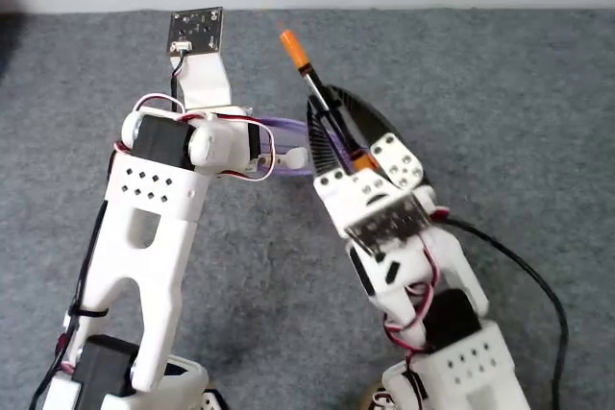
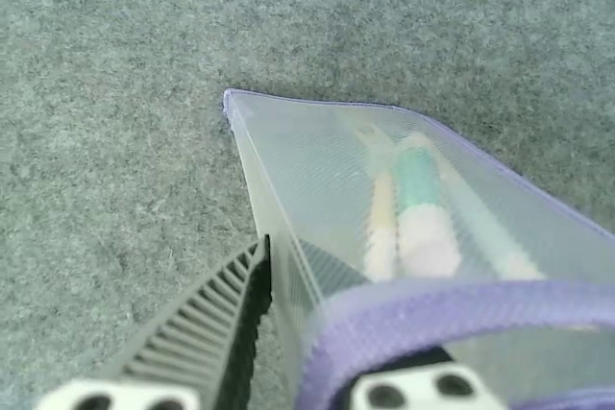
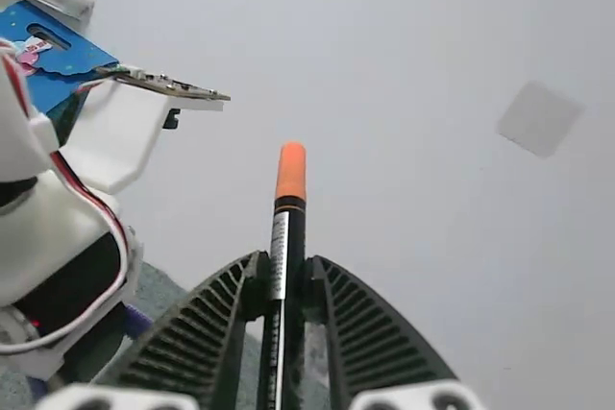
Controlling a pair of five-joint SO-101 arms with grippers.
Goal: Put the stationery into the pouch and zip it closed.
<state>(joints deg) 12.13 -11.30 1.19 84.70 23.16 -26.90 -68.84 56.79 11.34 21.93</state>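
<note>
While the left gripper [image 2: 288, 314] pinched the pouch [image 2: 327, 180] rim, the right gripper [image 3: 285, 276] clamped the pen [image 3: 282, 237] (axis pointing away, cap far); pouch sat just to its left.

Translucent, finely ribbed pouch [image 2: 307, 180] with purple edging; black marker [image 1: 315, 91] with orange cap; speckled grey tabletop [image 1: 538, 93].

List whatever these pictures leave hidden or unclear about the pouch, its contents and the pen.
1. Pouch contents, left wrist view: pale and green shapes blurred by the translucent wall; kinds unclear.
2. Pouch body, high view: covered by the left arm and right arm, apart from a purple edge.
3. Pen's lower end: cut off by the right wrist view's edge; in the high view the right gripper covers it.
</note>
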